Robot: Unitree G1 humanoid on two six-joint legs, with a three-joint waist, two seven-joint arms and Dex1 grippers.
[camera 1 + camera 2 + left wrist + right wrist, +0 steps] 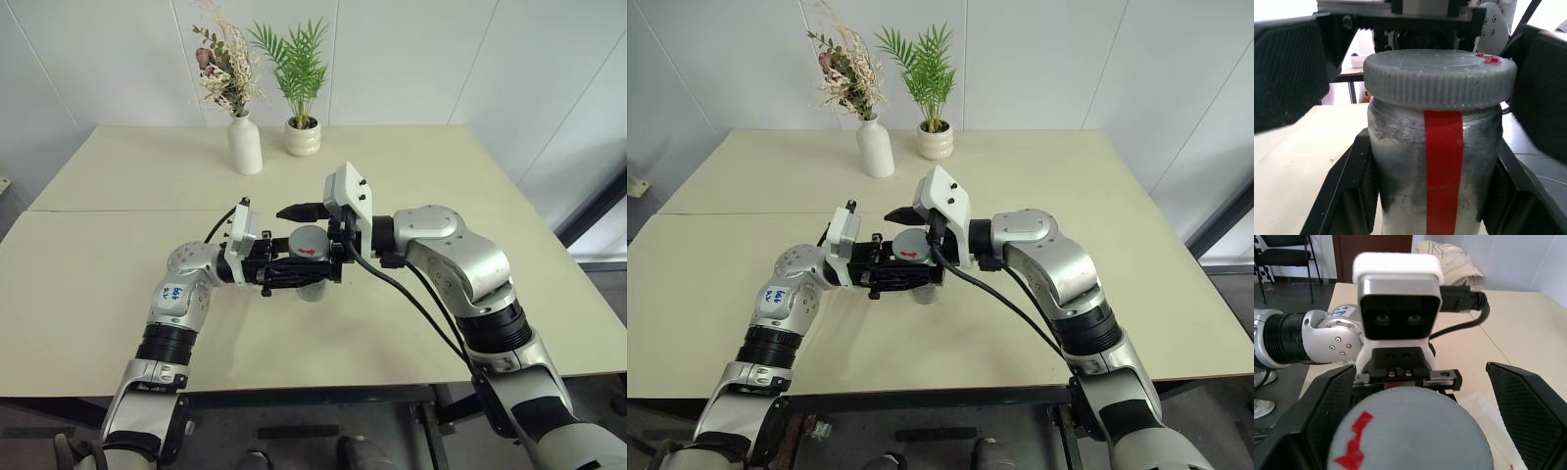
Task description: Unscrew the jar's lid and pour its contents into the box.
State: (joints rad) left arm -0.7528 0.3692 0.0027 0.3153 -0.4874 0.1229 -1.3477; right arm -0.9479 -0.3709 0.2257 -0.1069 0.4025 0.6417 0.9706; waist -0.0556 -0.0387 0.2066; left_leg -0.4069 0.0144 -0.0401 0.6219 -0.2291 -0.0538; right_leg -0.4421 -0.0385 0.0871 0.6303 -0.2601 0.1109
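Left gripper (294, 274) is clamped on the jar (1435, 166), holding it upright above the table (118, 294) near the middle of its front half; the black fingers (1288, 83) press the jar's body from both sides just under the cap. The jar has a frosted silver-grey wall with a red stripe (1444, 166) running down it. The lid (310, 241) is on the jar, grey with a ribbed edge and a small red mark on top. Right gripper (312, 227) points in from the opposite side at lid height, its jaws spread wide, one finger (1525, 401) on each side of the lid and neither touching it as far as the right wrist view shows. At the far edge of the table stand a white vase (244, 144) of dried flowers and a white pot (303, 137) with a green plant. Contents of the jar cannot be made out.
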